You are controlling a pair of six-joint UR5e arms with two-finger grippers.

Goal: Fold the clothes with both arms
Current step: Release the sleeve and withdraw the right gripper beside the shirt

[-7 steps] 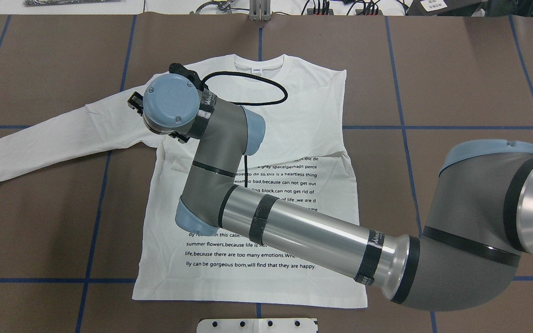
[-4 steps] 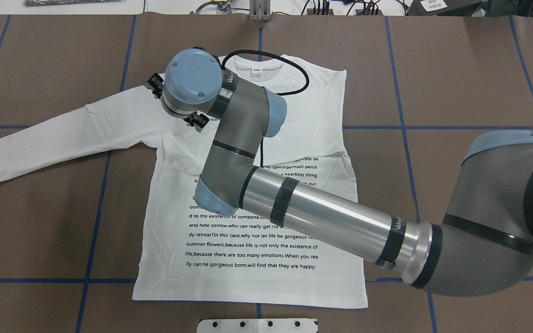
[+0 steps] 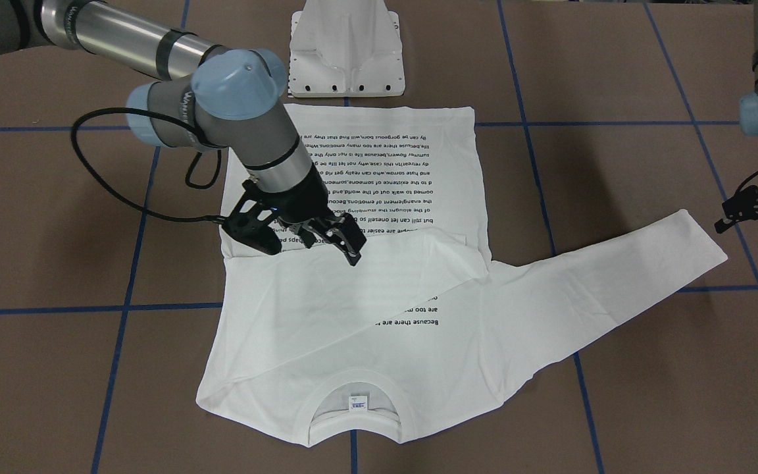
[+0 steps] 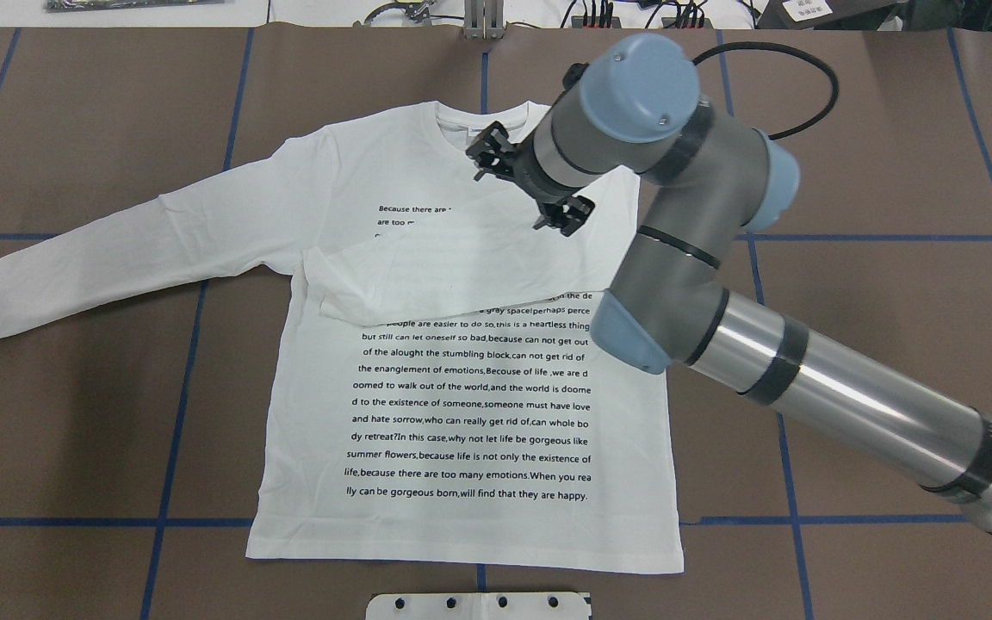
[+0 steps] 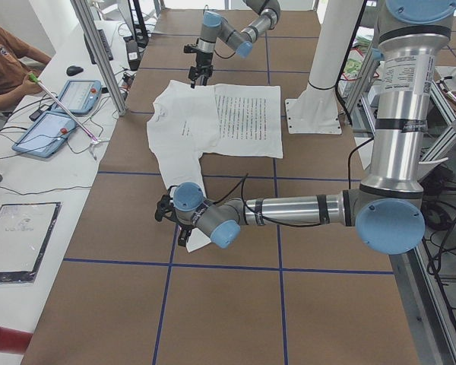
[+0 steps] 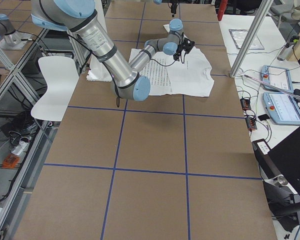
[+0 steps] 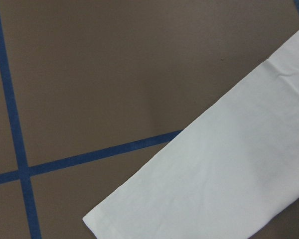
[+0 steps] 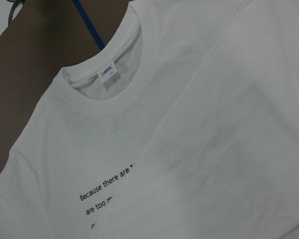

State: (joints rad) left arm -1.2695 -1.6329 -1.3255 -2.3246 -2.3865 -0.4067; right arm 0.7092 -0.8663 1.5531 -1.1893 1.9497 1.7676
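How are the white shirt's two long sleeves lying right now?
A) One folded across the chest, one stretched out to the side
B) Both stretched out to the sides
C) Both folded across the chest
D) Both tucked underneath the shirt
A: on the T-shirt, the folded sleeve lies across the chest and hides part of the black text, while the other sleeve lies flat and straight out on the table.

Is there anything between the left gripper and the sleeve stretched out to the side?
Nothing visible. Only a strip of bare table separates the left gripper from the sleeve at its cuff. The right gripper hangs open over the shirt, well away.
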